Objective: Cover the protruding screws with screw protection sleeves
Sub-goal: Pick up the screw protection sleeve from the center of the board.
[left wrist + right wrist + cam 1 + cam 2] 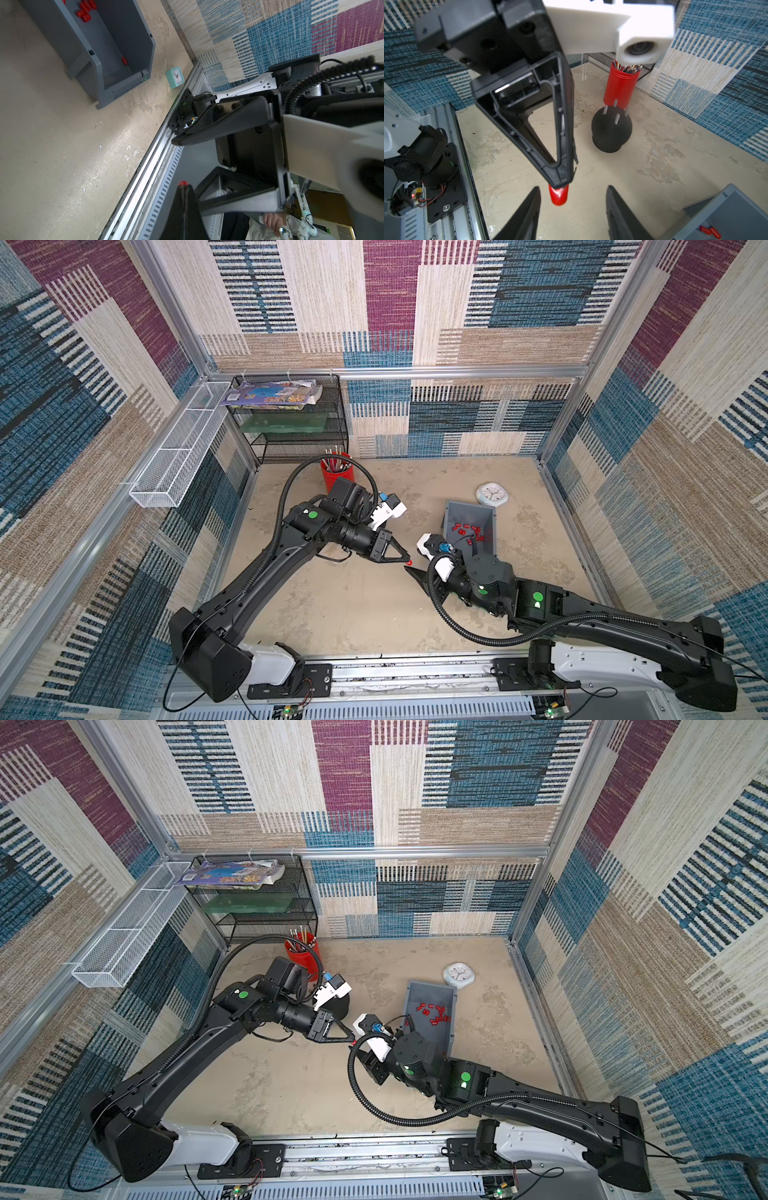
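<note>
Judging by the protruding screws [617, 118], all of them bare, we put the task at its very start: none is capped yet, so every one is left to cover, though the first cap is in hand.

Two arms reach over the surface [365, 614]. The left hand [406, 559] is pinched together on one red screw protection sleeve [559, 194], which sticks out past its tip above the surface, well apart from the screws. The right hand [573, 188] sits just beside it, jaws apart and nothing between them.

One grey bin [471, 511] stands beside the right arm. One black dome [611, 133] stands near the red pencil cup [620, 83], and we count four screws sticking up from it.

The spare sleeves [85, 18] lie loose in the bin (roughly ten, though they bunch too tightly for an exact count), one of them lying apart from the bunch.
</note>
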Robot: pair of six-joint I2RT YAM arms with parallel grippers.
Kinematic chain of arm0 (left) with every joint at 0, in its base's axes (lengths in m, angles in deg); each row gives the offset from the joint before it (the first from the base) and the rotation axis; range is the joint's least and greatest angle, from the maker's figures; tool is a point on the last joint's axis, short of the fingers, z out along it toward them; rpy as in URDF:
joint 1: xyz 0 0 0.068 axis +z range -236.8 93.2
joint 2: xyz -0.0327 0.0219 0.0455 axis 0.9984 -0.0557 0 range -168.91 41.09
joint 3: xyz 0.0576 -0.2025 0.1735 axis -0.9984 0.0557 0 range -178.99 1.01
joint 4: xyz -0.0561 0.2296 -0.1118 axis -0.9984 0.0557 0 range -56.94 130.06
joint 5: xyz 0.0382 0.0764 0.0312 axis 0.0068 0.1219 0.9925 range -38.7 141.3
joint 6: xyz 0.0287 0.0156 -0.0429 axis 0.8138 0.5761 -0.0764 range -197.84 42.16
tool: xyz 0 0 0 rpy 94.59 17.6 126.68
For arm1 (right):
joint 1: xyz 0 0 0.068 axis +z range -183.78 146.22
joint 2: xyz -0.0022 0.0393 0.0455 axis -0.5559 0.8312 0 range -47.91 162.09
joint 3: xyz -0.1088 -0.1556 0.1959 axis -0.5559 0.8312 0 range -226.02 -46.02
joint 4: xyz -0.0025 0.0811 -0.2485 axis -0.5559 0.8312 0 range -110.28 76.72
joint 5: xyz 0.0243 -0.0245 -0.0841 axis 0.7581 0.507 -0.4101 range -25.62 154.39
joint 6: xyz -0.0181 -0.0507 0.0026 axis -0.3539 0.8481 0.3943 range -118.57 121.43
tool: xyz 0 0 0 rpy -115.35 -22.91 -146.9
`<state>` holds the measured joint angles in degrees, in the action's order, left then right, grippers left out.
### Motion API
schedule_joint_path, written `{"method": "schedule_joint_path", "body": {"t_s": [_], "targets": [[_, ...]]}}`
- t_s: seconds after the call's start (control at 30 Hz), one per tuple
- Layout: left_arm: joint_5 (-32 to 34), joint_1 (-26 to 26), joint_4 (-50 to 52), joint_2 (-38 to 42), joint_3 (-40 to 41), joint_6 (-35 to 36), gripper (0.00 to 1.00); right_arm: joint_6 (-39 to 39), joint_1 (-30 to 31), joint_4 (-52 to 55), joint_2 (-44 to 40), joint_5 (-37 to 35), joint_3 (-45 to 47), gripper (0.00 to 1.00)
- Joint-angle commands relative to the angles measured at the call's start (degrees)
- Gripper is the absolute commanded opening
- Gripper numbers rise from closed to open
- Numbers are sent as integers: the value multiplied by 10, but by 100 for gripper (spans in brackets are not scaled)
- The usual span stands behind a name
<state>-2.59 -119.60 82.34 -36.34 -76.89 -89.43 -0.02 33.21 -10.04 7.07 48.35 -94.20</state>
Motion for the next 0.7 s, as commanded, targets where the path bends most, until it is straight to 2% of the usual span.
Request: {"method": "schedule_joint_path", "body": {"t_s": [0.0, 0.07, 0.2, 0.3, 0.37, 0.5, 0.67], "targets": [[16, 2, -105, 32, -2, -18, 0, -30, -18, -46, -24, 4, -12, 50], [32, 2, -208, 65, 17, -47, 0, -46, -48, -83, -40, 61, -15, 47], [111, 2, -420, 150, 86, -73, 0, -102, -151, -160, -56, 236, -35, 37], [197, 2, -520, 205, 125, -67, 0, -150, -213, -214, -49, 358, -56, 34], [237, 2, -569, 223, 138, -73, 0, -166, -230, -230, -30, 411, -80, 33], [273, 2, -665, 232, 159, -142, 0, -177, -218, -246, 45, 501, -163, 33], [284, 2, -793, 239, 200, -231, 0, -125, -159, -248, 119, 495, -236, 30]]}}
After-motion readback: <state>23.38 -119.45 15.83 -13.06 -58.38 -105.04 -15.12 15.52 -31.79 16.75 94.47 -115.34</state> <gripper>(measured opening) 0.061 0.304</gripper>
